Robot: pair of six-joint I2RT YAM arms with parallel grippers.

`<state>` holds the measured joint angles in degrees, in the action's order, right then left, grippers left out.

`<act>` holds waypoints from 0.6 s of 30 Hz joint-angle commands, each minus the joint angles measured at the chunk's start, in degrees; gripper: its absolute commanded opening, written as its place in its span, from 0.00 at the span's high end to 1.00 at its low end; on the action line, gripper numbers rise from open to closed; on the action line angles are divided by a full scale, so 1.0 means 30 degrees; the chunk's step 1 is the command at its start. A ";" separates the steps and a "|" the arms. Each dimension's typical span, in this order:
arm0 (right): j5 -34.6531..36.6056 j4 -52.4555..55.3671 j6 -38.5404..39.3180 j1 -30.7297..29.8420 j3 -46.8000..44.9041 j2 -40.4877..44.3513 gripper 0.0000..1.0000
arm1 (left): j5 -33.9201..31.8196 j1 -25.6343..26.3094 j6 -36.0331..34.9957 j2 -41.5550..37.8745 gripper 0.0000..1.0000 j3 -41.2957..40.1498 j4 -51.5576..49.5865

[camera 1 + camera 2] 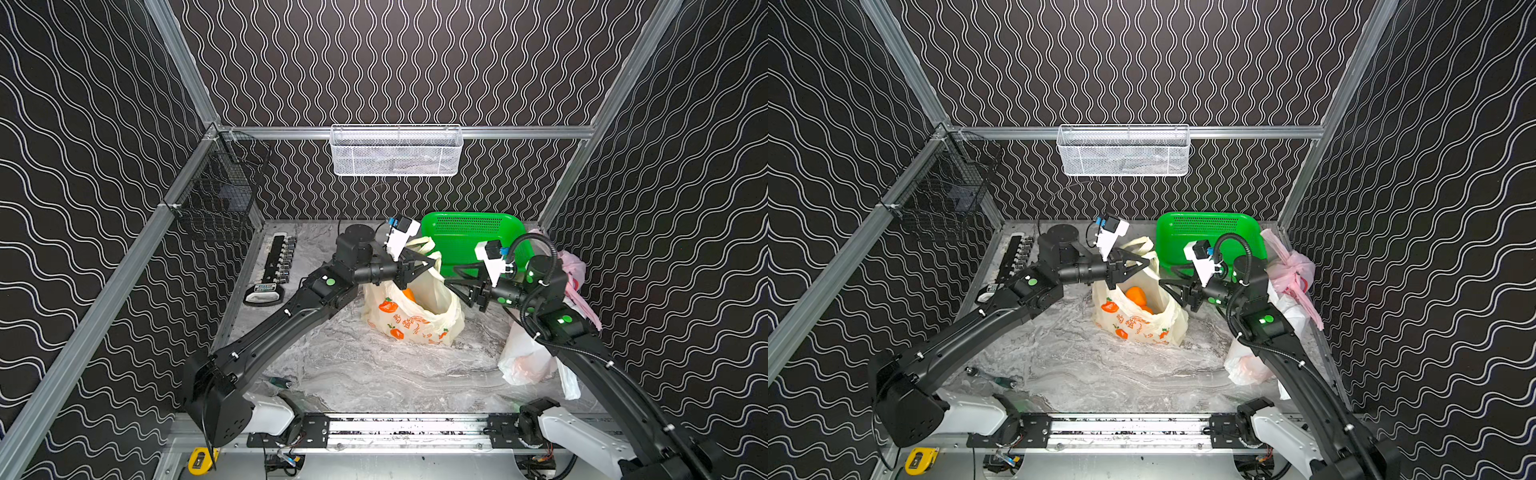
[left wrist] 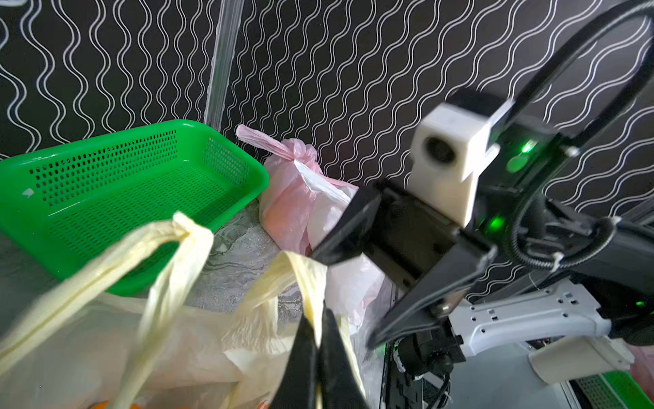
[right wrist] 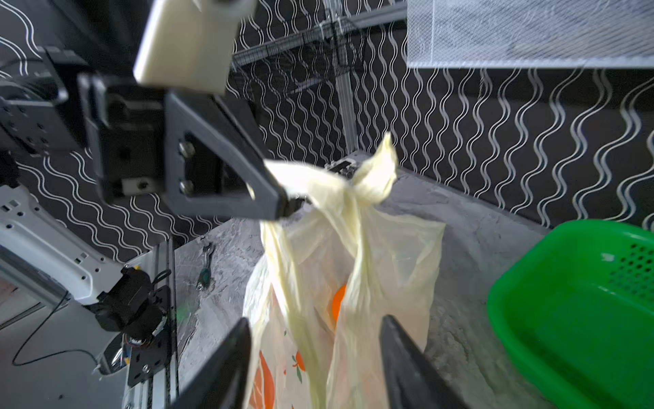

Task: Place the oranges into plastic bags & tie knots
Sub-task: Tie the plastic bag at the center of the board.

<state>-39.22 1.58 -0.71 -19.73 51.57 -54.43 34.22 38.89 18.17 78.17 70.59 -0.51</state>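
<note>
The pale yellow plastic bag (image 1: pixel 415 320) (image 1: pixel 1138 326) with orange prints stands mid-table, and oranges (image 1: pixel 1136 296) (image 1: pixel 409 294) show inside it. My left gripper (image 1: pixel 432 259) (image 1: pixel 1148 262) (image 2: pixel 318 318) is shut on one of its handles (image 2: pixel 304 276), as the right wrist view also shows (image 3: pixel 286 205). The bag's handles bunch into a twist (image 3: pixel 371 180) just beyond that grip. My right gripper (image 1: pixel 449 276) (image 1: pixel 1167 277) (image 3: pixel 315 320) stands open beside the bag's right side, holding nothing. A tied pink bag (image 1: pixel 575 266) (image 2: pixel 293 191) and a white bag (image 1: pixel 528 361) lie at the right.
A green perforated basket (image 1: pixel 469 237) (image 2: pixel 124 191) (image 3: pixel 573 301) sits behind the yellow bag. A socket set (image 1: pixel 276 266) lies at the left edge, with a small wrench (image 1: pixel 992 376) near the front left. A white mesh basket (image 1: pixel 395 149) and a black wire basket (image 1: pixel 220 195) hang on the walls.
</note>
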 commanded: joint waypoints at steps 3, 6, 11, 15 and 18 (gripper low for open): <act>0.3174 0.2572 -0.2631 0.0008 0.2296 -0.0206 0.00 | 0.1279 -0.0022 -0.2802 -0.1096 1.00 -0.1749 0.0275; 0.3172 0.5026 -0.3967 0.0012 0.4699 -0.1893 0.01 | 0.0904 -0.0018 -0.3388 -0.1598 1.00 -0.2329 0.0370; 0.0410 0.7645 -0.4763 -0.0045 0.7635 -0.4495 0.01 | 0.0086 -0.0071 -0.3722 -0.1514 1.00 -0.2231 -0.0111; 0.0280 0.8788 -0.4958 -0.0301 0.9157 -0.5982 0.06 | -0.0216 -0.0073 -0.3802 -0.1499 1.00 -0.2244 -0.0151; 0.0478 0.9313 -0.4867 -0.0528 0.9915 -0.7001 0.16 | -0.0353 -0.0074 -0.3754 -0.1537 1.00 -0.2317 -0.0143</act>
<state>-36.77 25.93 -14.37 -20.95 79.66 -73.87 33.78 38.79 7.60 73.71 63.70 -1.41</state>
